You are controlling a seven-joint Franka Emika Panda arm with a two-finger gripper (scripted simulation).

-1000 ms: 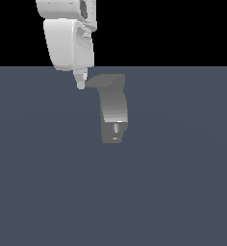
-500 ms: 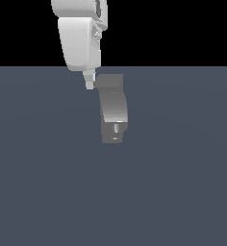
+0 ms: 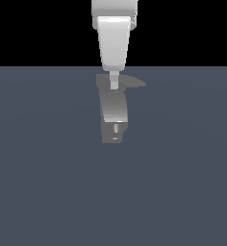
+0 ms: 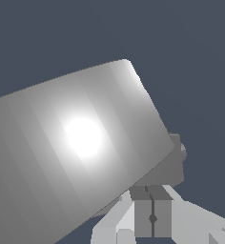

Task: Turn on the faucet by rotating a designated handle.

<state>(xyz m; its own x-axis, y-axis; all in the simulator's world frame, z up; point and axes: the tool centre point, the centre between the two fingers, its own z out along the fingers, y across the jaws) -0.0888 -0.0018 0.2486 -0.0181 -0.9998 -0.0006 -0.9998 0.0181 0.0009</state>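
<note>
Jaws are seen pressed together, nothing held between them; the gripper [image 3: 114, 86] is poised at the top of the faucet [image 3: 114, 113], a matte grey curved block standing mid-scene. Its flat dark handle [image 3: 132, 82] is pointed toward the exterior view's right. Above, the white arm is held vertically.

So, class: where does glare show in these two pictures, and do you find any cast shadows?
Wrist view: a bright round glare spot on the faucet body. Exterior view: soft shading down the body, only small bright glints at its front; neither the faucet nor the gripper casts a visible shadow on the floor.
</note>
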